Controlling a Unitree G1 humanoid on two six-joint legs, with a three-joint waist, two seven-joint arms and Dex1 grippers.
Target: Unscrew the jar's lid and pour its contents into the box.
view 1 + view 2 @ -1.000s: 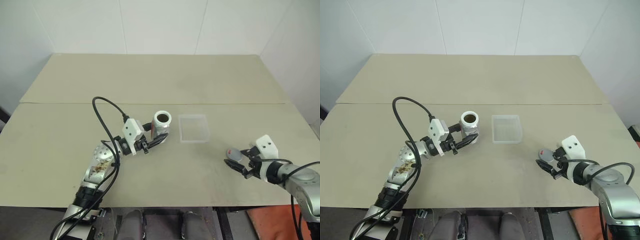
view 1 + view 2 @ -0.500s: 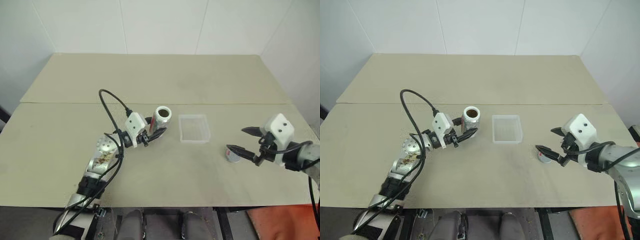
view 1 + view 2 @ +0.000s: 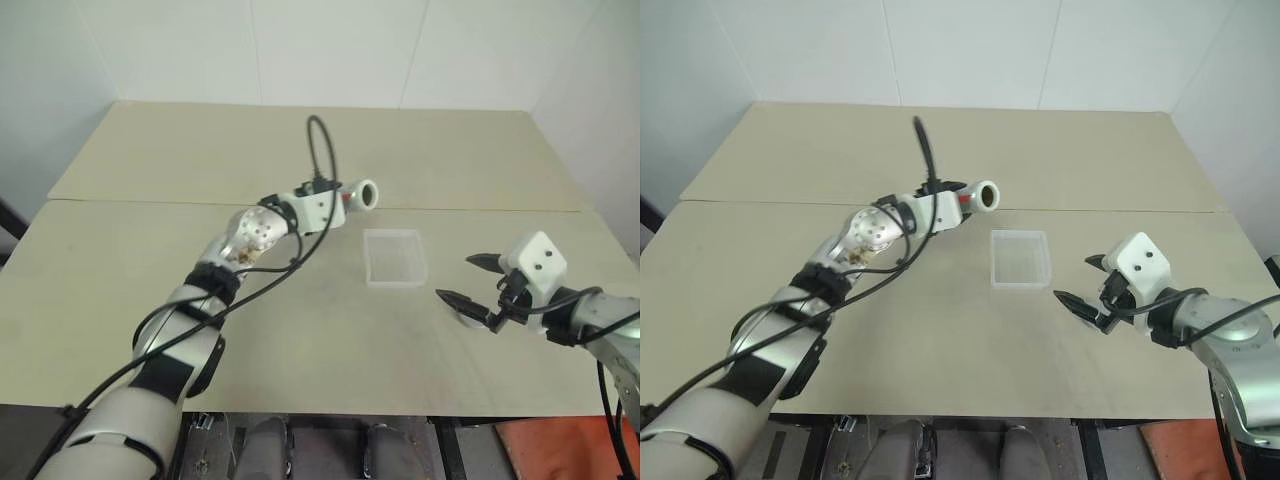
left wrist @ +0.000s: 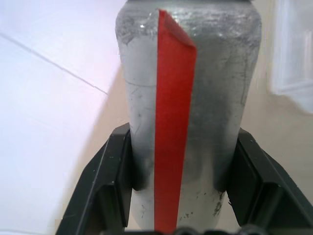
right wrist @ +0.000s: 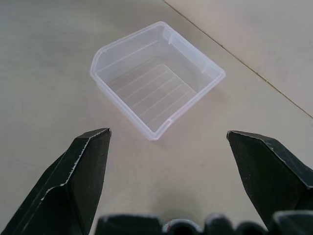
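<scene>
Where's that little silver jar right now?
The left gripper holds the jar off the table, tipped sideways, its open mouth toward the clear box near the middle.

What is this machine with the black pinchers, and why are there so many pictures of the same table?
It is a robot with two arms, and each arm ends in a gripper with two black fingers. Two pictures come from cameras in its head, looking down at the table. The two close-up pictures come from cameras on its wrists. The left gripper is shut on a silver jar with a red stripe, lifted off the table and tipped on its side, open mouth toward the box. The right gripper is open and holds nothing. On the table lies a clear plastic box, empty. Under the right gripper sits a small round thing, probably the jar's lid.
</scene>
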